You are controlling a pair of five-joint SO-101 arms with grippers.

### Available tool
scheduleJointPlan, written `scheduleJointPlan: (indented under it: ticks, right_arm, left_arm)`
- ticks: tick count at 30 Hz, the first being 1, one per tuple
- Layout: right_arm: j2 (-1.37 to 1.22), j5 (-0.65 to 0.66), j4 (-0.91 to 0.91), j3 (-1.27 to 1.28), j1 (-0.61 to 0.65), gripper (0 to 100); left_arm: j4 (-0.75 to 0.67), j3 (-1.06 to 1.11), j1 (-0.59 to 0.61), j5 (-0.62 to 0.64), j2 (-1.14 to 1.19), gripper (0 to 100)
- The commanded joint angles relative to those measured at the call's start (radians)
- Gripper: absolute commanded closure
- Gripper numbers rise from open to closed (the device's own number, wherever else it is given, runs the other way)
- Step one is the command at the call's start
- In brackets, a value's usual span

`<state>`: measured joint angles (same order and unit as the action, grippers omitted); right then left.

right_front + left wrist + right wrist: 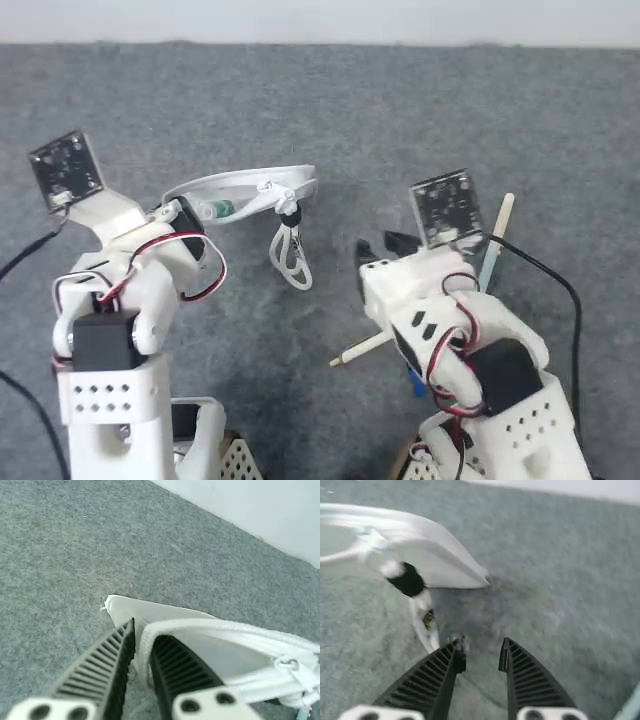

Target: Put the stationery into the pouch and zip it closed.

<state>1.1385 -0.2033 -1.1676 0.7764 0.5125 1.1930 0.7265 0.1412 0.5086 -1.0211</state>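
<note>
I count one pouch [247, 186] with one strap loop [290, 258] on it and one green item [222, 209] showing through its open mouth. Loose on the one grey mat [400, 110] I make out three pieces of stationery: one white pen [365, 347], one pale pen [497, 240] and one blue piece [414, 381], mostly hidden. I have two grippers: left gripper [143, 632] and right gripper [482, 648].

— Any writing, numbers or signs that can be read here?
— None. The pouch [246, 192] shows no lettering on its side.
— And the circuit board [66, 168] on the arm?
— Any marks there are too small to make out. The white pen [362, 349] has no print that can be read either.
</note>
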Motion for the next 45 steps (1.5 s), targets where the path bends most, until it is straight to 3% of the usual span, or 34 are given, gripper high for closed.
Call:
scheduleJointPlan:
  ticks: [1, 12, 20, 25, 33, 45]
  right_arm:
    - [0.036, -0.054, -0.059, -0.046, -0.071, 89.4]
    - [0.021, -0.081, 0.002, 0.083, -0.248, 89.7]
    - [-0.213, -0.078, 0.076, 0.077, -0.384, 89.3]
    - [-0.323, 0.014, 0.154, 0.077, -0.466, 89.3]
    - [-0.475, 0.017, 0.255, 0.069, -0.541, 89.3]
    - [-0.826, 0.017, 0.251, -0.109, -0.621, 89.3]
  left_arm:
    - [-0.035, -0.007, 0.005, 0.014, -0.002, 99]
    - [-0.035, -0.005, 0.006, 0.014, -0.002, 99]
    - [-0.035, -0.005, 0.006, 0.014, -0.002, 99]
    - [-0.035, -0.004, 0.006, 0.014, -0.002, 99]
    - [-0.035, -0.004, 0.006, 0.014, -0.002, 99]
    - [-0.032, -0.004, 0.006, 0.014, -0.002, 99]
